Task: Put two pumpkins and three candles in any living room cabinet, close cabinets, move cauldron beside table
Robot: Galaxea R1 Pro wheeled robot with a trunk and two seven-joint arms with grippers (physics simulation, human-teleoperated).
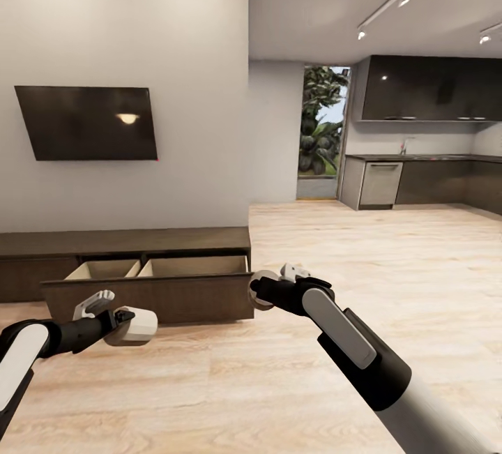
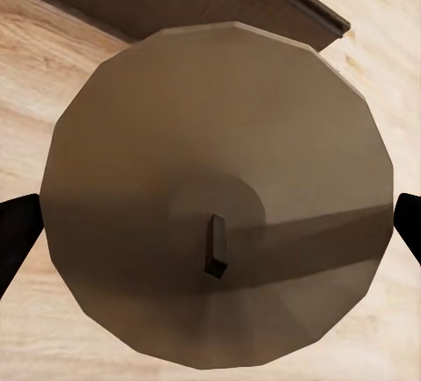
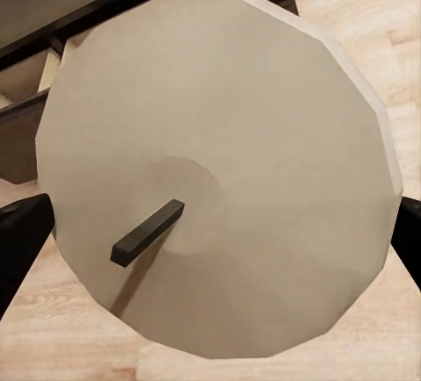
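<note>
Setting: a living room with a pale wood floor (image 1: 209,384); a dark television (image 1: 87,123) hangs on the left wall, and a grey kitchen (image 1: 425,175) lies far to the right.
Cabinet: the long low dark brown cabinet (image 1: 125,241) stands against the left wall under the television, with one wide drawer (image 1: 150,297) pulled out toward the robot, its light wood inside open from above.
Left pincer: the left pincer (image 1: 136,325) hovers near the left end of the drawer front, clenched around a candle.
Left candle: the tan candle (image 2: 219,197) is seen end-on in the left wrist view, its short dark wick pointing at the camera and a black finger (image 2: 17,236) pressing on each side of its round wall.
Right pincer: the right pincer (image 1: 261,293) hangs just beside the right end of the open drawer, also clenched around a candle.
Right candle: the paler candle (image 3: 219,179) is held the same way, with the fingers on opposite sides of its wall.
Handling: each candle looks light, stiff and smooth-sided, so it may slip or roll; a firm grip across the middle of the round wall suits it best.
Release: setting each candle down low inside the drawer should stop it from tipping or rolling.
</note>
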